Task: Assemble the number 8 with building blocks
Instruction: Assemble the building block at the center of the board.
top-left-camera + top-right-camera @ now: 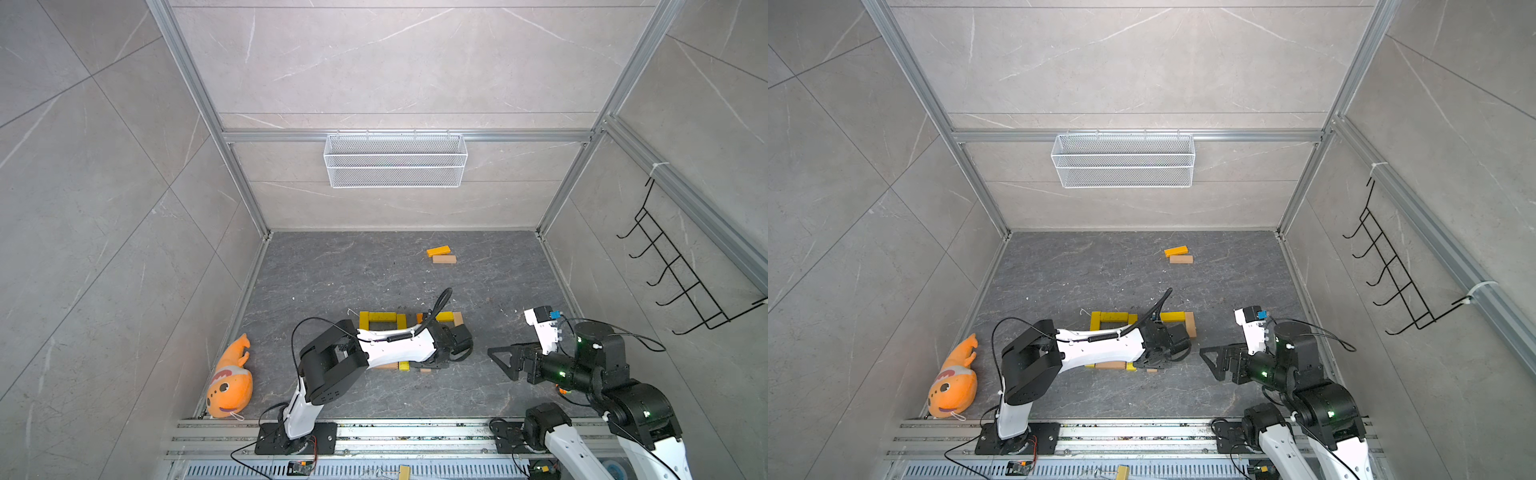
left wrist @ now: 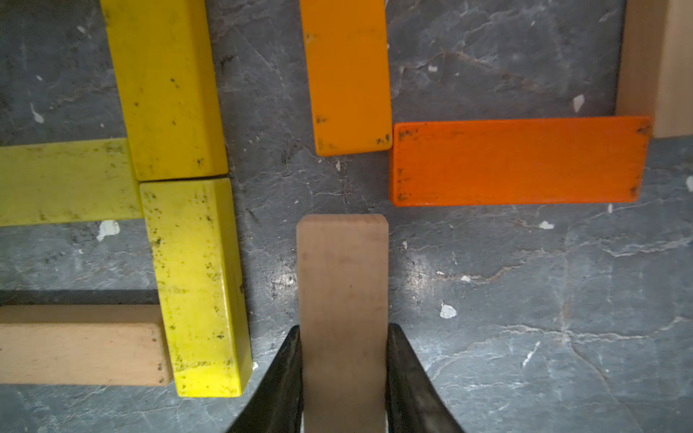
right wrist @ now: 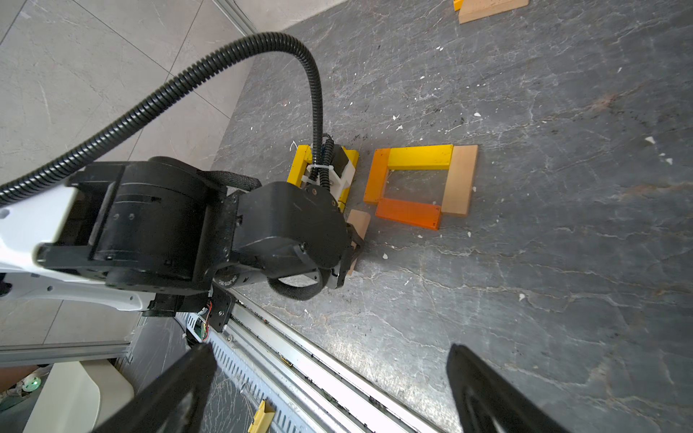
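- Fingers (image 2: 277, 382) of the left gripper (image 2: 344, 331) are clamping a tan block (image 2: 342, 270) by its two long sides.
- Tan block's free end is pointing at the corner where an amber block (image 2: 348, 75) and an orange block (image 2: 519, 161) are meeting. A strip of bare mat (image 2: 525, 300) is showing between it and them, and whether it is resting on the mat I cannot tell.
- Amber and orange are making the 9 and 6 o'clock sides of a closed square (image 1: 444, 316), with a yellow piece (image 3: 420, 157) lying at 12 and a tan piece (image 3: 459, 180) at 3. In both top views the left arm is covering the 6 o'clock side.
- Tan block is sitting at 7 o'clock from that square, just beside it.
- Yellow blocks (image 2: 165, 86) are forming a second frame at 9 o'clock from the square, running alongside the tan block without touching it.
- Two spare blocks (image 1: 438, 251) are lying side by side at 12 o'clock from the square, well apart from it, near the far wall.
- Right gripper (image 3: 329, 346) is hanging with jaws spread wide and nothing between them, at 4 o'clock from the square.
- Fish (image 1: 230, 382) is lying at 8 o'clock, against the mat's edge.
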You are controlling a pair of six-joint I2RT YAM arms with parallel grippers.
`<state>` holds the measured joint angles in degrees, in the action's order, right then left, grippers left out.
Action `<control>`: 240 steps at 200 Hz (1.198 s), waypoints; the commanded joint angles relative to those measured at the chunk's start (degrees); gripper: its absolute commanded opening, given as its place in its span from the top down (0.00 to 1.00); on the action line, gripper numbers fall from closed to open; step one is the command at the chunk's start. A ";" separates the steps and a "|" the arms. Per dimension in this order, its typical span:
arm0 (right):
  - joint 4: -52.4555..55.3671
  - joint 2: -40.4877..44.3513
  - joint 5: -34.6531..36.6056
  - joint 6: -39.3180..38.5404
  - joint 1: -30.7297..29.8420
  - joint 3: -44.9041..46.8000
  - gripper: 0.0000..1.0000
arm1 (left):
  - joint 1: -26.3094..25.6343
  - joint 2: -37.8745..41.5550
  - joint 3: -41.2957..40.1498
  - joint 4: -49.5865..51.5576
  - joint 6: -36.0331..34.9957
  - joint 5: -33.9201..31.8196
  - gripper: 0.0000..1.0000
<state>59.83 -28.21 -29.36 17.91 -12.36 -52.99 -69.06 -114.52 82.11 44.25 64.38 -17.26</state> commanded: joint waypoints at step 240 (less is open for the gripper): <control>0.55 -1.15 0.80 -1.37 -0.38 0.35 0.01 | 2.70 -4.42 0.51 -2.76 -1.08 3.01 0.68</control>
<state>59.81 -28.93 -29.17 17.89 -12.36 -52.93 -66.74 -116.99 81.95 41.52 64.12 -15.92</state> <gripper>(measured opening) 0.987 0.329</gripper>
